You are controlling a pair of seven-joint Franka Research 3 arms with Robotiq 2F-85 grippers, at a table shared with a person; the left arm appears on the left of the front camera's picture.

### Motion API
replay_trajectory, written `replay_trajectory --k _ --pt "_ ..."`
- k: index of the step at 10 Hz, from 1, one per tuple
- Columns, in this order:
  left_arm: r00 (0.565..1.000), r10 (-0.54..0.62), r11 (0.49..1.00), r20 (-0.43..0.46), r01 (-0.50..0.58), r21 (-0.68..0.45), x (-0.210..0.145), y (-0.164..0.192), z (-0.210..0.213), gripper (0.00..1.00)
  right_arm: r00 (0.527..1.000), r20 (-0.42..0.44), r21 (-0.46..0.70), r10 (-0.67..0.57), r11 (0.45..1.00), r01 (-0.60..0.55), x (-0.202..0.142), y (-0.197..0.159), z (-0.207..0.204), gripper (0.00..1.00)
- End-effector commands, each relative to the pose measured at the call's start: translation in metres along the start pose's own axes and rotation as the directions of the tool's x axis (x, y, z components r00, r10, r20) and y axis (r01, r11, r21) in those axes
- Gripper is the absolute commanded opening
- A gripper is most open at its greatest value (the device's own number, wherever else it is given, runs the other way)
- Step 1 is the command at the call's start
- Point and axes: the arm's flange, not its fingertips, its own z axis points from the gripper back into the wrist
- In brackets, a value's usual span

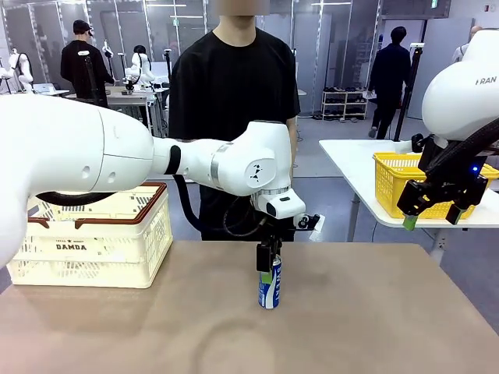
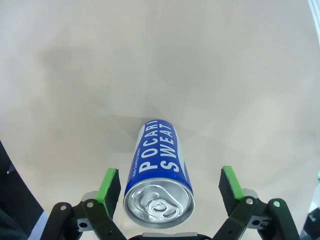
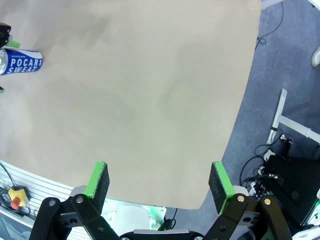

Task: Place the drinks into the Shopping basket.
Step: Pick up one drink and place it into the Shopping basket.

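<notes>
One of the drinks, a blue-and-white can (image 1: 269, 292) marked "SWEAT", stands upright at the middle of the table. My left gripper (image 1: 269, 265) hangs straight over it, open. In the left wrist view the can (image 2: 160, 170) shows its silver top between the green pads (image 2: 110, 187), close to the left one and with a gap to the right one; neither pad presses it. My right gripper (image 1: 431, 214) hovers open and empty, high off the table's right edge. The Shopping basket (image 1: 93, 234), cream lattice with a dark red rim, stands at the table's left.
A person in black stands at the far side behind the can. On a separate white table at the right sits a yellow mesh basket (image 1: 401, 183). The right wrist view looks down on bare tabletop (image 3: 150, 90), with the can (image 3: 22, 61) at its far left.
</notes>
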Motion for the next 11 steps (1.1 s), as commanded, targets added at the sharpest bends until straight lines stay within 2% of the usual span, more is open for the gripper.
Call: replay_trajectory --k 1,4,11 --pt "0.999 0.031 1.000 0.012 -0.031 0.004 0.0065 0.0083 0.0029 1.00 1.000 -0.005 -0.002 -0.001 1.000 0.001 -0.0004 -0.0018 0.0025 1.00" --pt "0.999 0.031 1.000 0.026 -0.031 0.000 0.0050 0.0108 -0.0011 1.00 1.000 -0.005 -0.002 -0.001 1.000 0.001 -0.0004 -0.0018 0.0025 1.00" --pt "1.000 0.022 0.999 0.010 -0.022 -0.029 -0.0003 0.0079 -0.0053 0.48 1.000 -0.005 -0.002 -0.001 1.000 0.001 -0.0004 -0.0018 0.0025 1.00"
